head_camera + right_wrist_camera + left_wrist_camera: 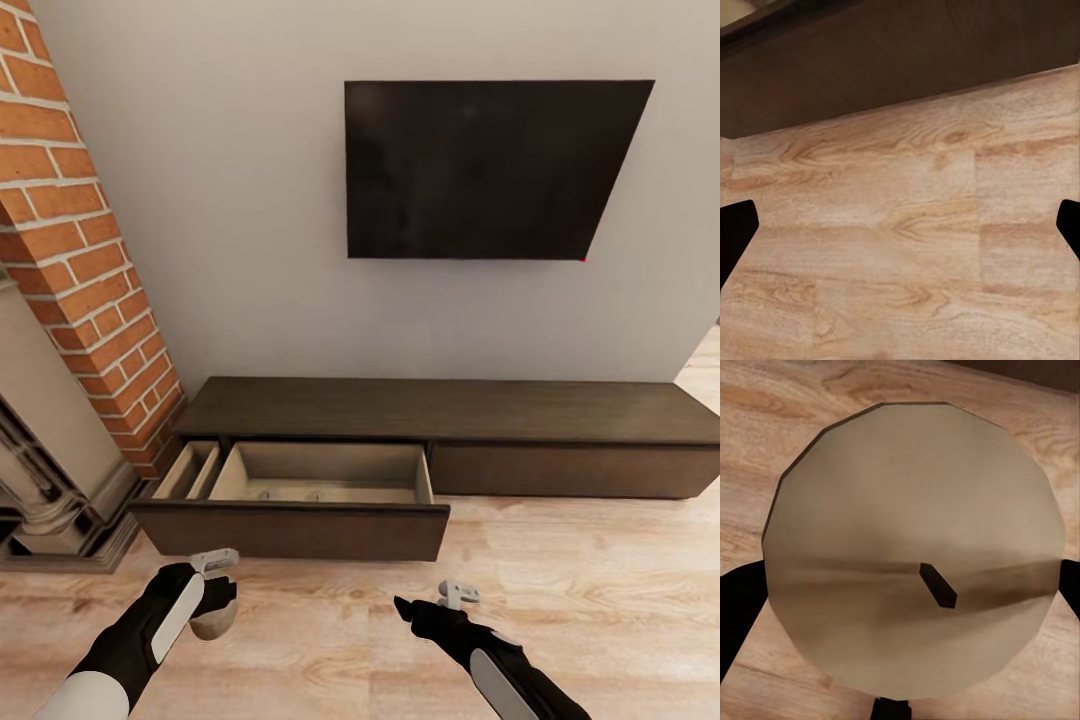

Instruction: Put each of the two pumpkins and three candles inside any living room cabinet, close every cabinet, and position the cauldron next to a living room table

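Head view. Low, long dark-brown wooden cabinet [450, 410] against the pale wall, centre of frame. Its wide drawer [300, 505] at 7 o'clock stands pulled out; the tan interior holds two faint small shapes on its floor, too indistinct to name. Black wall-mounted screen [490, 170] at 12 o'clock. Red brick column [80, 250] at 10 o'clock. Left gripper [212, 600] at 7 o'clock, just short of the drawer front, clamped on a short tan-beige cylindrical candle [213, 625]. Right gripper [425, 608] at 5 o'clock, above the light plank floor [600, 600], carrying nothing.

Left wrist view. Candle top [915, 547], a faceted beige disc with a short dark wick [938, 586], held between the black fingers [739, 607] over the floor.

Right wrist view. Black fingers [735, 232] spread wide apart with nothing between; floor below, dark cabinet front [907, 67] beyond.

Status, as judged. One candle in hand, not yet in the drawer; deposit appears next. Pumpkins, remaining candles and cauldron unaccounted for here. Drawer remains to be closed.
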Tool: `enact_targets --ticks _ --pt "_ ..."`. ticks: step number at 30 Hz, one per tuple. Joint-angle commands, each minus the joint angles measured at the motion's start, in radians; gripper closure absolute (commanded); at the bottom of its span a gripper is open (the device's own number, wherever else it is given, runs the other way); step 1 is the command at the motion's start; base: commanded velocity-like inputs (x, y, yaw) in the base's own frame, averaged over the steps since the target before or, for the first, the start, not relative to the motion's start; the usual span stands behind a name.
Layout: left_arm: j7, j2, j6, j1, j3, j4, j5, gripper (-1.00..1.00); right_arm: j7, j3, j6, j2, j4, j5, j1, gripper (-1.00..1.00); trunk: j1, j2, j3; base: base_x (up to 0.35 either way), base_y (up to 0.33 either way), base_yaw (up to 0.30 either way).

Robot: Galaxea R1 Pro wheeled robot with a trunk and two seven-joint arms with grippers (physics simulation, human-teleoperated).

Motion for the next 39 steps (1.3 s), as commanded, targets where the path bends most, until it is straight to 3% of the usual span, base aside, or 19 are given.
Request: enact_targets --ticks 1,4,11,16,19,25,27,29,31,34,36,39 --pt "0.010 0.001 0.002 -0.001 -0.005 -0.001 0.009 1.00 -0.004 0.003 0.002 -0.001 -0.002 -0.007 -0.001 -1.00 0.000 0.000 -0.001 0.132 0.000 0.000" --pt "0.010 0.001 0.002 -0.001 -0.004 -0.002 0.012 1.00 -0.005 0.003 0.002 -0.001 -0.002 -0.006 -0.001 -1.00 0.000 0.000 -0.001 0.058 0.000 0.000" --pt "0.000 0.002 0.012 -0.001 -0.003 -0.022 0.013 1.00 -0.004 -0.001 0.005 -0.008 -0.043 -0.005 -0.001 -1.00 -0.027 0.049 0.021 0.007 0.000 0.000" --pt "0.001 0.007 0.066 0.008 -0.002 -0.167 0.022 1.00 -0.022 0.000 0.024 -0.010 -0.153 -0.016 -0.001 -1.00 -0.046 0.084 0.037 0.000 0.000 0.000" --pt "0.004 0.009 0.170 0.031 0.002 -0.297 0.021 1.00 -0.046 -0.002 0.107 -0.013 -0.220 -0.023 -0.001 -1.00 -0.057 0.105 0.046 0.000 0.000 0.000" --pt "0.004 0.013 0.205 0.050 0.008 -0.371 0.019 1.00 -0.078 -0.030 0.283 -0.049 -0.348 -0.055 -0.001 -1.00 -0.080 0.147 0.065 0.000 0.000 0.000" --pt "0.004 0.015 0.209 0.051 0.008 -0.387 0.019 1.00 -0.107 -0.071 0.344 -0.053 -0.372 -0.077 -0.001 -1.00 -0.088 0.161 0.071 0.000 0.000 0.000" --pt "0.005 0.012 0.221 0.051 0.009 -0.397 0.020 1.00 -0.125 -0.148 0.436 -0.055 -0.403 -0.092 -0.001 -1.00 -0.096 0.175 0.077 0.000 0.000 0.000" --pt "0.006 0.011 0.258 0.049 0.014 -0.443 0.020 1.00 -0.135 -0.288 0.559 -0.057 -0.472 -0.092 -0.001 -1.00 -0.103 0.189 0.084 0.000 0.000 0.000" --pt "0.007 0.004 0.285 0.045 0.029 -0.538 0.026 1.00 -0.160 -0.482 0.668 -0.057 -0.515 -0.073 -0.001 -1.00 -0.115 0.210 0.093 0.000 0.000 0.000" --pt "0.007 -0.019 0.288 0.043 0.032 -0.552 0.030 1.00 -0.196 -0.535 0.689 -0.056 -0.521 -0.056 -0.001 -1.00 -0.122 0.224 0.099 0.000 0.000 0.000" --pt "0.020 -0.105 0.289 0.041 0.031 -0.525 0.025 1.00 -0.279 -0.561 0.698 -0.051 -0.524 -0.026 -0.001 -1.00 -0.134 0.245 0.109 0.000 0.000 0.000"
